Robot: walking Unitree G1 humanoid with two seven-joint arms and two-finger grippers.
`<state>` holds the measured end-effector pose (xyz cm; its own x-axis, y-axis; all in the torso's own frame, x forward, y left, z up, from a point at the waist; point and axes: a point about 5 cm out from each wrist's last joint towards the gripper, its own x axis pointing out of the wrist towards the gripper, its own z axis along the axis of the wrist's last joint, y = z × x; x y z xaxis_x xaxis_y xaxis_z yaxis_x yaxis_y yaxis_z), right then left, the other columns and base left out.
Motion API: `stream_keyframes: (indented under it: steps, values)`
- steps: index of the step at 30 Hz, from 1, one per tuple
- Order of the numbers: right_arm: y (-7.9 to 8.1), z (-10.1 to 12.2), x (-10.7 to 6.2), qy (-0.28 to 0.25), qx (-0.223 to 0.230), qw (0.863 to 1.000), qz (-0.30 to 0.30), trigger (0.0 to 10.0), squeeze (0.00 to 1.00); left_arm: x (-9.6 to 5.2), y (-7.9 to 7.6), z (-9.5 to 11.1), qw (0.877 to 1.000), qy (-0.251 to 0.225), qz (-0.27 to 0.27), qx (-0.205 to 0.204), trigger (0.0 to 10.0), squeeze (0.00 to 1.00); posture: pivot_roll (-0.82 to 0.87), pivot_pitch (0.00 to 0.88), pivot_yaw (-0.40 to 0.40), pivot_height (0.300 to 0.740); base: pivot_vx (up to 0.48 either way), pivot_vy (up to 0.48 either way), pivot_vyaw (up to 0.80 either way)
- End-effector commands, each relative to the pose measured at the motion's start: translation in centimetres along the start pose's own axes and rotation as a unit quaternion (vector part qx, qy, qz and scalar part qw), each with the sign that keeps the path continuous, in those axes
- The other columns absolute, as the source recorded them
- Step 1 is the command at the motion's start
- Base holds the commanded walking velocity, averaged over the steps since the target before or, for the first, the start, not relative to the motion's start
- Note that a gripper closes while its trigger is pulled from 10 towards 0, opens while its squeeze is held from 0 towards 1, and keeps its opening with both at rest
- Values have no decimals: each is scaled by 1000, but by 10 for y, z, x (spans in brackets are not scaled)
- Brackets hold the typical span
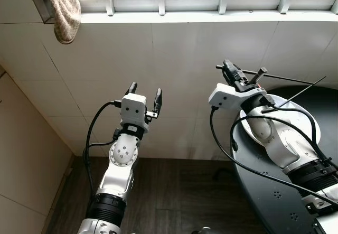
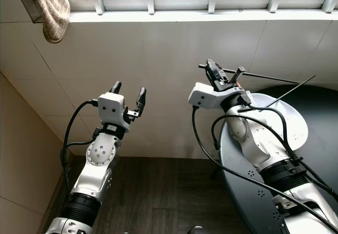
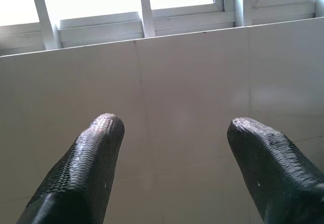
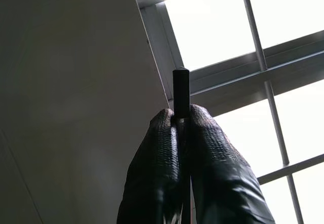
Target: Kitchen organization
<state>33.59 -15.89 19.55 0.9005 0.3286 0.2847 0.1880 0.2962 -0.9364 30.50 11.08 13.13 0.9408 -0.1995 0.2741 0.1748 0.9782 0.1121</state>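
Before tiled wall (image 1: 174,65) under window: right end effector (image 1: 230,71) clamps thin black rod (image 1: 288,78); left end effector (image 1: 144,92) raised, fingers apart, empty.

Two silver arms with black collars and looping black cables; each tool, left tool (image 1: 145,97) and right tool (image 1: 228,67), has black textured fingers (image 3: 86,163).

The right gripper (image 4: 181,120) pinches a thin black rod (image 4: 180,90) between its fingertips (image 4: 162,133), the rod's end pointing toward 12 o'clock. White window bars (image 4: 253,32) cross bright panes at 2 o'clock.
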Motion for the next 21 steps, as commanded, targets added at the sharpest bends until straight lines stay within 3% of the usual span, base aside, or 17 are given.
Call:
stream_keyframes:
  steps: [1, 5, 13, 15, 16, 17, 20, 21]
  values:
    - [-5, 8, 2, -16, 28, 999, -19, 0, 0, 1, 4, -1, 1000, 7, 8, -3, 10000, 0, -99, 0, 9, 740, 0, 480, 0]
    - [-3, 19, 2, -31, 89, 995, -22, 0, 0, 2, 5, -1, 1000, 7, 8, -2, 10000, 0, -96, 0, 9, 740, 0, 480, 0]
    - [-2, 28, 3, -50, 107, 993, -26, 0, 0, 3, 5, 0, 1000, 6, 7, -1, 10000, 0, -97, 0, 12, 740, 0, 480, 0]
    - [-1, 30, 3, -46, 165, 985, -28, 0, 0, 2, 6, 1, 1000, 0, 8, 0, 10000, 0, -96, 0, 11, 740, 0, 0, 0]
    - [1, 30, 3, -31, 222, 974, -29, 0, 0, 2, 6, 2, 1000, -1, 8, 1, 10000, 0, -94, 0, 11, 740, 0, 0, 0]
    - [1, 29, 3, -25, 249, 968, -30, 0, 0, 2, 6, 2, 1000, -2, 8, 1, 10000, 0, -94, 0, 11, 740, 0, 0, 0]
    - [2, 30, 3, -19, 290, 956, -30, 0, 0, 2, 6, 2, 1000, -2, 9, 2, 10000, 0, -92, 0, 11, 740, 0, 0, 0]
    - [4, 31, 2, -9, 348, 937, -29, 0, 0, 2, 7, 2, 1000, -2, 9, 2, 10000, 0, -92, 0, 11, 740, 0, 0, 0]
